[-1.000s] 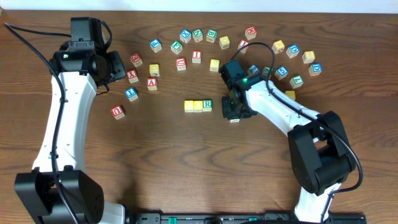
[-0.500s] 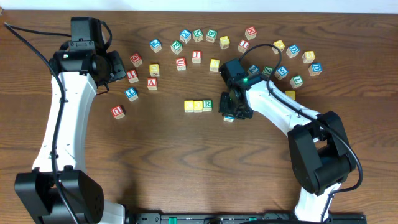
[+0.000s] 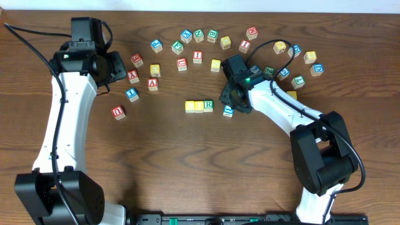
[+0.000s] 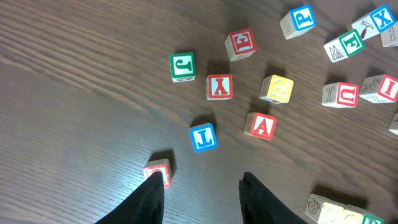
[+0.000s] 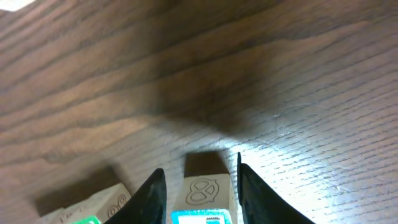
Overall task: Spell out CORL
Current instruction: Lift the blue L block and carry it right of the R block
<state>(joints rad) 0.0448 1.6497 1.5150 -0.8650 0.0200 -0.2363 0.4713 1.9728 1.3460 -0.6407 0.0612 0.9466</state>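
The right pincer [image 3: 231,104] stands loose around a small blue-faced wooden cube [image 3: 228,112] just right of the yellow-yellow-green row of wooden letter cubes [image 3: 199,105]. The left pincer [image 4: 202,200] hangs open over the brown wooden counter [image 4: 74,93].

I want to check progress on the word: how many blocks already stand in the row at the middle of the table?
3: a yellow block at the left, a second yellow block, then a green block. A fourth block sits apart, between the right gripper's open fingers.

Row [image 3: 199,105] of 3 touching blocks: 2 yellow, 1 green R. Blue block [image 3: 228,111] just right, slightly lower.
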